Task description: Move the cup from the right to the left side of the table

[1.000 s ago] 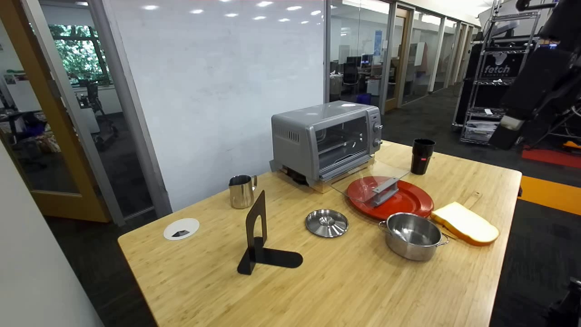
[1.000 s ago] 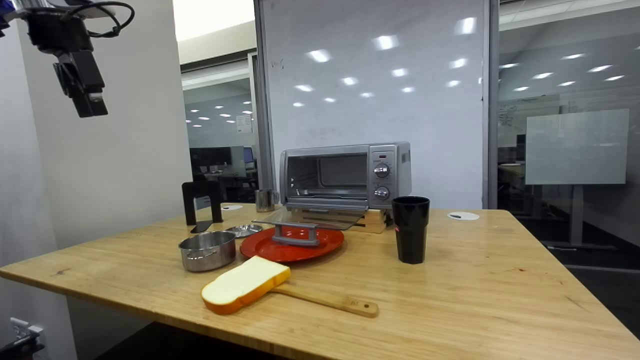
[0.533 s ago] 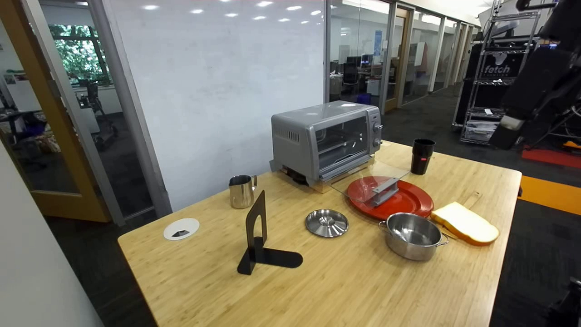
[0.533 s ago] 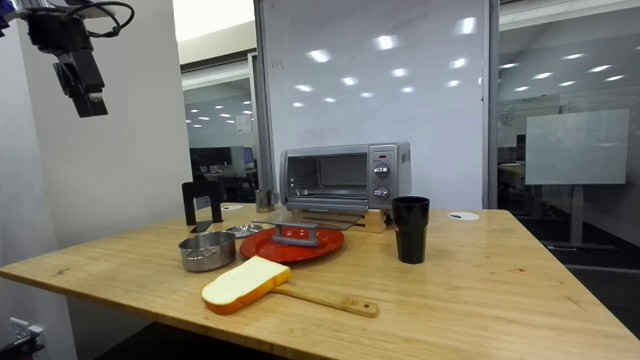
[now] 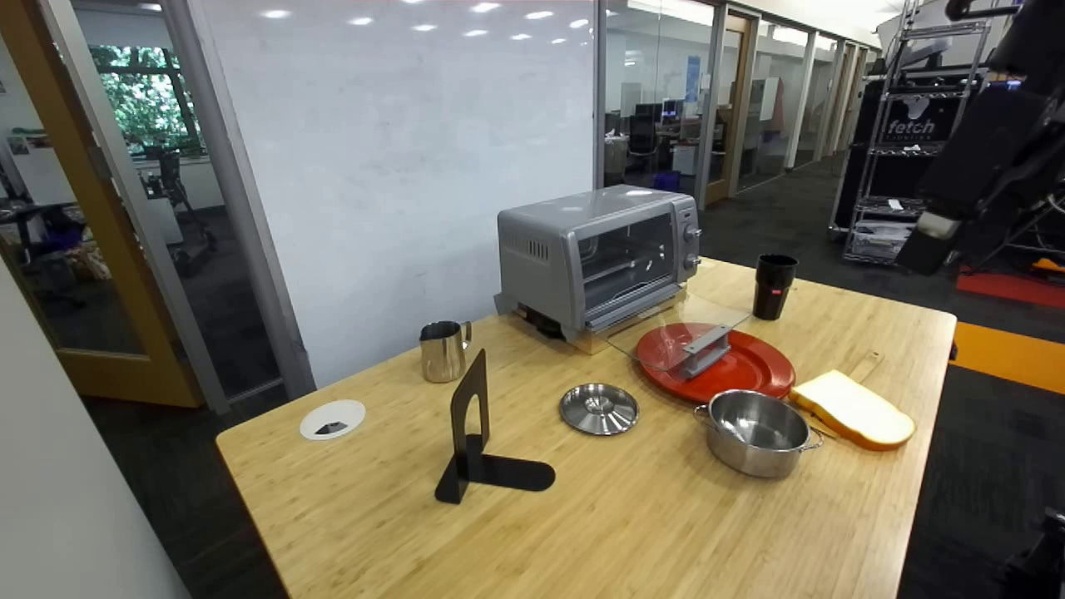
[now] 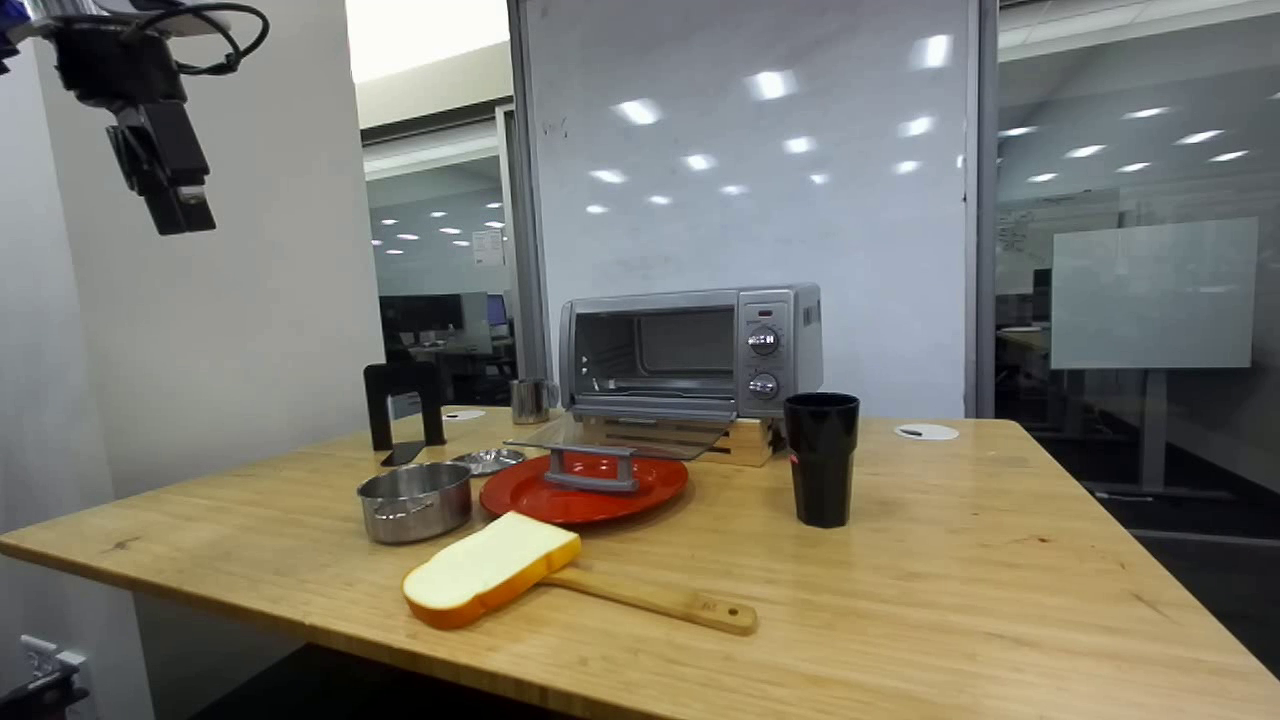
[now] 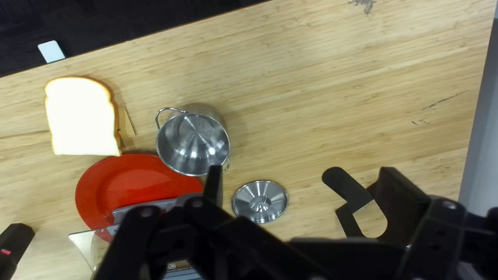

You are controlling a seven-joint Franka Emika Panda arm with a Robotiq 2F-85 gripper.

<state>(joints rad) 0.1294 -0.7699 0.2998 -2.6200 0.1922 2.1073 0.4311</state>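
In an exterior view, black two-finger gripper [image 6: 180, 213] hangs upper left, jaws apart, holding nothing. Light wood-grain table [image 6: 230, 510], across the lower frame: delivery not made yet. Tall black plastic-looking cylindrical cup [image 6: 822, 460] stands upright, right of centre; reach, grasp, carry, placing seemingly all remain.

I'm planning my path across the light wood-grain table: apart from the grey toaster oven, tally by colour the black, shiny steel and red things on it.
Black: 2 (tall black cylindrical cup, black L-shaped stand)
Shiny steel: 3 (small steel handled cup, round steel two-handled pot, round steel lid)
Red: 1 (round red plate)
Total: 6
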